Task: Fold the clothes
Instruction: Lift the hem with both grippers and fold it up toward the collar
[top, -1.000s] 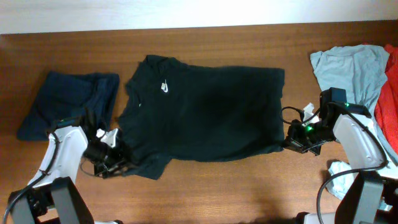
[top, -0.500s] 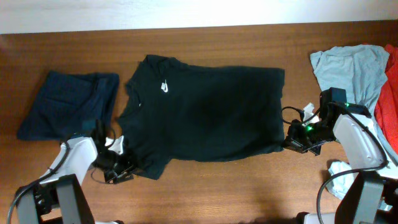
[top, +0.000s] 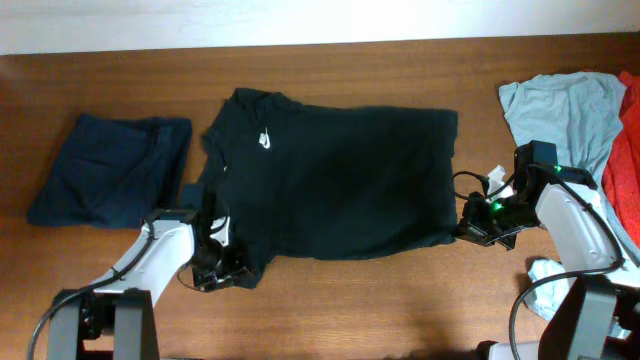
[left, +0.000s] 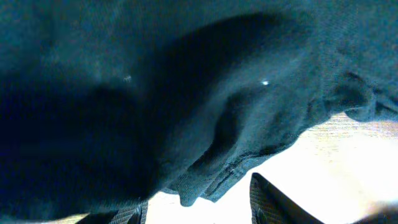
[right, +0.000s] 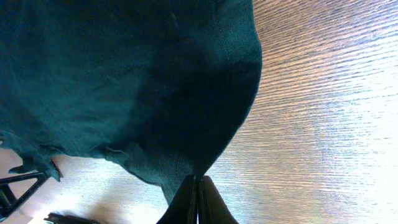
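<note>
The black T-shirt (top: 340, 185) lies spread flat in the middle of the table, its white chest logo (top: 266, 139) toward the upper left. My left gripper (top: 224, 268) is at the lower-left sleeve, open. In the left wrist view the sleeve hem (left: 205, 180) hangs just beyond and partly between the spread fingers (left: 273, 202), and the left gripper (left: 198, 198) holds nothing. My right gripper (top: 470, 229) is at the shirt's lower-right corner. It is shut on that corner of the cloth, with the right gripper (right: 197, 182) pinching the hem tip.
A dark-navy garment (top: 110, 170) lies folded at the left. A light-blue garment (top: 555, 110) and a red one (top: 628, 150) are heaped at the right edge, with a crumpled white cloth (top: 545, 275) below them. Bare wooden table (top: 400, 300) runs along the front.
My left arm has swung to the right, bringing its gripper from beside the sleeve onto the sleeve's edge. The right arm and the shirt have not moved.
</note>
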